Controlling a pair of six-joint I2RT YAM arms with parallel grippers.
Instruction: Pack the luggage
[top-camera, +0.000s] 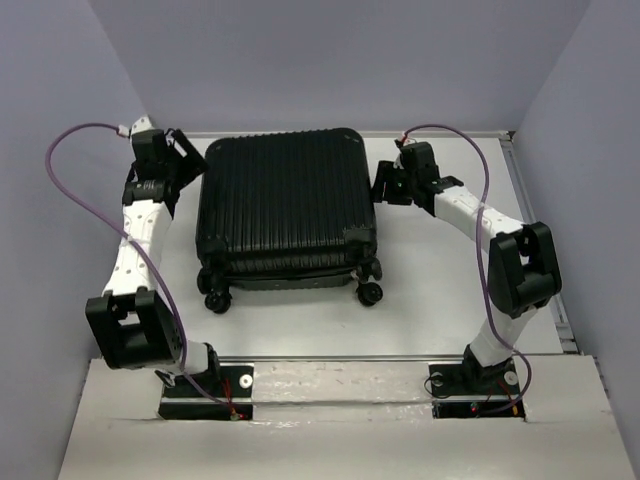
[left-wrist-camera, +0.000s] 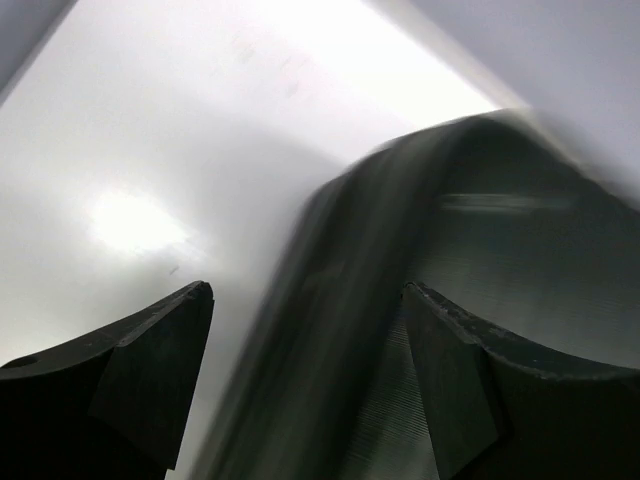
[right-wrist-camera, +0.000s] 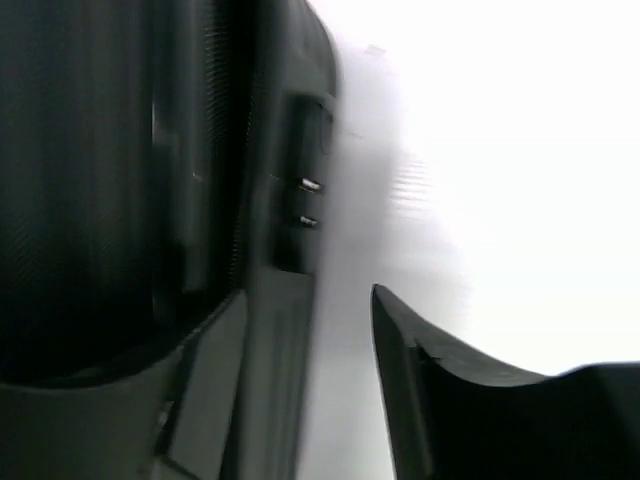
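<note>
a robot lab test cell: bare pale walls (top-camera: 340, 60) enclose a white table (top-camera: 440, 290) with a metal mounting rail (top-camera: 340, 385)

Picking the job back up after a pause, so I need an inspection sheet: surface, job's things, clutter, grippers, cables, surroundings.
Surface: white table, brightly lit.
Job's things: luggage lies flat, shells together, wheels toward the arm bases.
Clutter: nothing seen.
Grippers: left gripper open at the luggage's far left corner; right gripper open beside its right side.
Cables: purple cable loops off the left arm, another off the right; neither touches the luggage.
Surroundings: plain grey walls on three sides.
</note>
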